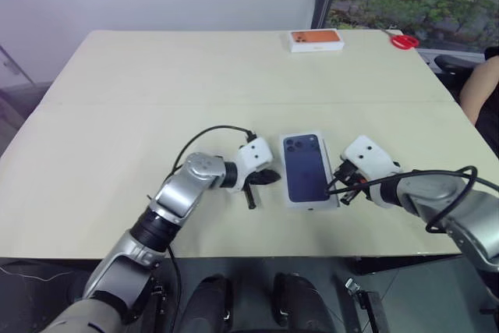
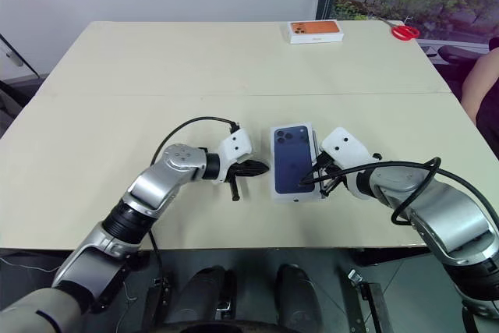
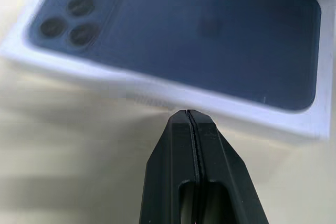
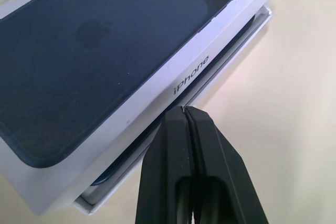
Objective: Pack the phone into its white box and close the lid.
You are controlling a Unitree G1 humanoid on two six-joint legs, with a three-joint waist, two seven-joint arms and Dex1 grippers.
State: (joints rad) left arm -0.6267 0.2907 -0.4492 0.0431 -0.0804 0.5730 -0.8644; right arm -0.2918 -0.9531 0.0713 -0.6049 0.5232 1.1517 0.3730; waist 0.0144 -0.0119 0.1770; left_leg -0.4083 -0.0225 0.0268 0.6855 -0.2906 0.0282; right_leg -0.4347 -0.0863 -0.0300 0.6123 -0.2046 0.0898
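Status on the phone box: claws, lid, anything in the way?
Both claws shut, empty: left claw and right claw flank the lid. Lid on the white box, not fully seated on the right claw's side. Nothing in the way.

Counter (image 1: 117,115) bare across its whole 9 to 12 o'clock spread. Lid (image 1: 304,168) sits skewed on the white box (image 4: 239,43), hemmed in: left pincer (image 1: 263,178) shut just at its 9 o'clock side, right pincer (image 1: 341,186) shut against its 3 o'clock side. Far obstacles: orange-topped box (image 1: 316,40), red scissors (image 1: 403,40) at 1 o'clock.
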